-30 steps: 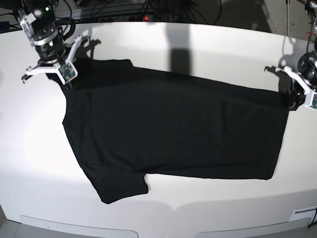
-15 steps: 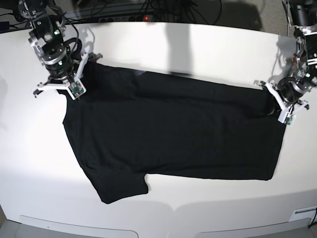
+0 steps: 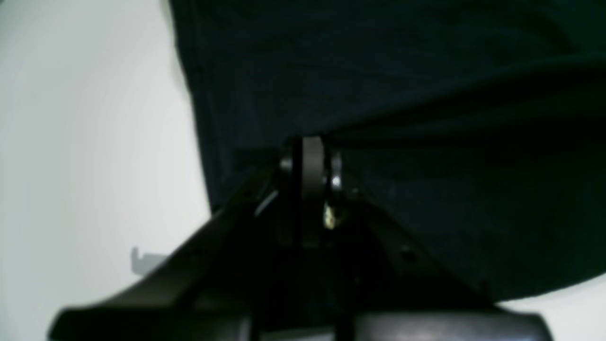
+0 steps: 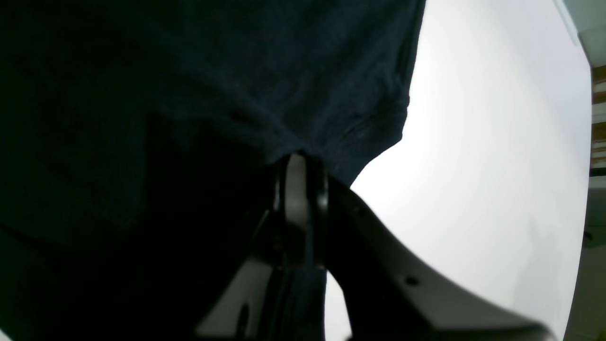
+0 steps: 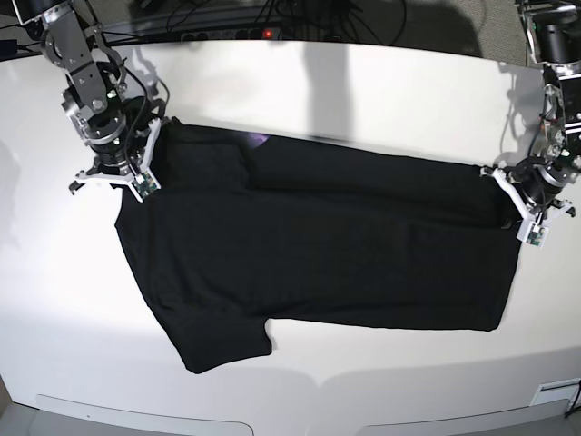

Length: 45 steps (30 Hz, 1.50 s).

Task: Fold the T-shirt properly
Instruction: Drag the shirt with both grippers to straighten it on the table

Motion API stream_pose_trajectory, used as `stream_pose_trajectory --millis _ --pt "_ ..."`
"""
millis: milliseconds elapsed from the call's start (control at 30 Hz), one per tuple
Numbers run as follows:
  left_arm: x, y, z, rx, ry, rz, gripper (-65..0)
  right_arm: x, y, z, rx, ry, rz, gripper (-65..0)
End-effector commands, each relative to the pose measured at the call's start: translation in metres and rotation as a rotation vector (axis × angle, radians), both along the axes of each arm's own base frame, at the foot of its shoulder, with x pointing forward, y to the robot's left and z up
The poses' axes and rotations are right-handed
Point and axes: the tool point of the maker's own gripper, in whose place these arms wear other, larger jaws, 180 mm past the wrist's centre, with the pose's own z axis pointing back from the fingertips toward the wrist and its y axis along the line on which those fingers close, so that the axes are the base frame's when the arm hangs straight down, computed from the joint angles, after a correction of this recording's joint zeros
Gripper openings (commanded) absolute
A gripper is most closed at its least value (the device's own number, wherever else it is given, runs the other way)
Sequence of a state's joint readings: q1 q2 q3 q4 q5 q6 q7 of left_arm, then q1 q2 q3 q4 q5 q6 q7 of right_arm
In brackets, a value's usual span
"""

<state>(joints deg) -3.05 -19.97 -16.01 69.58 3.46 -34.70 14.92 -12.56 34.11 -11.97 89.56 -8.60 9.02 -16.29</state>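
The black T-shirt [image 5: 318,245] lies spread, plain side up, on the white table [image 5: 390,91]. A small purple patch [image 5: 260,138] shows at its far edge. My right gripper [image 5: 127,177] is at the shirt's far left corner by the sleeve and is shut on the cloth; the right wrist view shows its fingertips [image 4: 298,163] pinched on the dark cloth [image 4: 236,71]. My left gripper [image 5: 519,216] is at the far right hem corner, shut on the cloth; the left wrist view shows it [image 3: 307,151] closed on the shirt [image 3: 402,71].
Cables and a power strip [image 5: 227,34] run along the table's back edge. The front table edge [image 5: 272,413] is near the lower sleeve [image 5: 222,341]. A small white bracket [image 5: 554,392] sits at the front right.
Both grippers have moved toward the front of the table, drawing the shirt's far edge with them. The purple patch has come into sight at the far edge.
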Motion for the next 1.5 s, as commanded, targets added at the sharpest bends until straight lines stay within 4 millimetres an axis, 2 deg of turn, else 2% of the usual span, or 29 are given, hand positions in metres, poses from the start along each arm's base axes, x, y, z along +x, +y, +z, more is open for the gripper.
stream_pose_trajectory --millis 0,100,133,200,233,267,467,600,733,867,900,1033,1167,1400,1467 --pt "0.012 0.009 0.019 0.015 -0.061 0.009 -65.0 0.009 -0.003 0.013 -0.009 -0.050 0.006 -65.0" --pt "0.012 0.009 0.018 0.016 -0.058 0.010 -65.0 0.009 -0.003 0.013 -0.009 -0.051 0.007 -65.0" --pt "0.012 0.010 0.019 0.018 -0.058 0.010 -62.0 0.009 -0.003 0.013 -0.008 -0.052 0.007 -64.3" --pt "0.012 0.011 0.020 0.021 -0.059 0.011 -47.0 0.010 -0.003 0.014 -0.008 -0.053 0.008 -51.6" --pt "0.012 0.012 0.020 0.024 -0.058 0.011 -42.3 0.011 -0.001 0.015 -0.003 -0.062 0.014 -46.8" --pt "0.011 0.015 0.020 0.030 -0.050 0.013 -40.7 0.011 0.000 0.017 0.002 -0.066 0.016 -45.2" --pt "0.007 0.039 0.024 0.065 -0.009 0.050 -40.9 0.016 0.015 0.035 0.047 -0.104 0.031 -45.3" --pt "0.007 0.048 0.038 -0.023 -0.017 0.080 -41.0 0.017 0.025 0.048 0.059 -0.126 0.044 -45.3" --pt "0.012 0.034 0.054 -0.223 -0.057 0.095 -45.4 0.008 0.038 0.053 0.124 -0.106 0.037 -47.7" --pt "0.015 0.007 0.064 -0.381 -0.098 0.037 -52.0 -0.005 0.044 0.044 0.167 -0.081 -0.003 -61.3" --pt "0.015 0.002 0.063 -0.402 -0.101 0.037 -53.6 -0.009 0.045 0.041 0.177 -0.072 -0.018 -64.7" --pt "0.014 -0.020 0.044 -0.408 -0.077 0.048 -63.7 -0.019 0.058 0.030 0.222 -0.045 -0.043 -65.0" --pt "0.013 -0.006 0.015 -0.263 -0.030 0.198 -65.0 -0.021 0.062 0.022 0.252 -0.026 -0.081 -65.0" --pt "0.011 -0.017 0.005 -0.247 -0.022 0.190 -65.0 -0.026 0.029 -0.007 0.216 0.028 -0.183 -65.0" --pt "0.006 -0.015 -0.005 -0.252 0.005 0.201 -65.0 -0.028 0.024 -0.012 0.209 0.042 -0.195 -65.0"
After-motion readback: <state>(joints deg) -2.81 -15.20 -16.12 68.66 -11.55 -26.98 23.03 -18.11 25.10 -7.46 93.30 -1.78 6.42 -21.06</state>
